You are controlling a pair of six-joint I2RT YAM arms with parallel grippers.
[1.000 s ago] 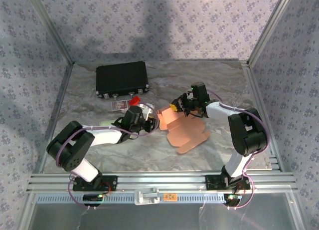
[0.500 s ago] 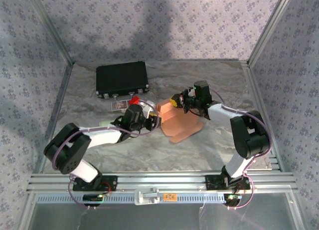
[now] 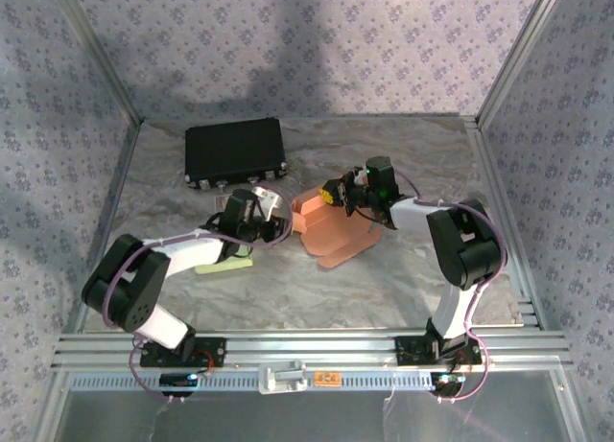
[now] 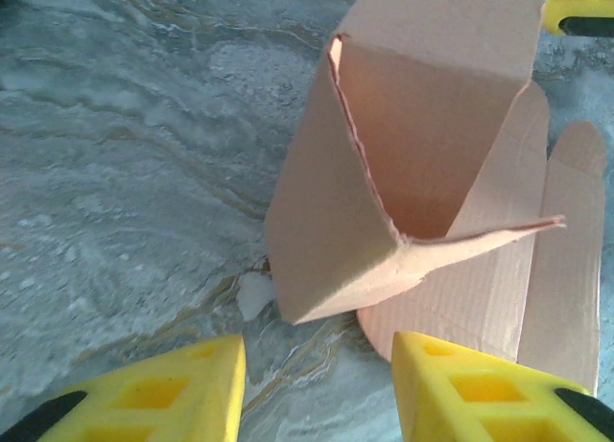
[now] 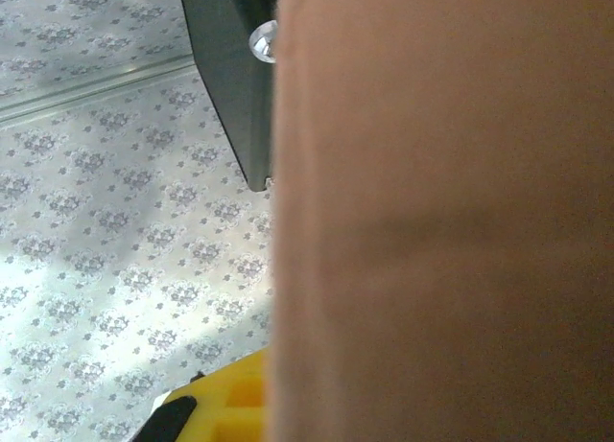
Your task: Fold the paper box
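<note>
While right claw point(image 3: 334, 195) clamps shut on paper box point(image 3: 324, 233) | left claw point(image 4: 317, 356) half-open, empty, just short of it

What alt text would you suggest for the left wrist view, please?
A partly folded peach paper box stands on a marbled grey table, one corner toward the camera and flaps lying flat beside it. The left tool is open just short of it, yellow fingers apart in the foreground.
</note>
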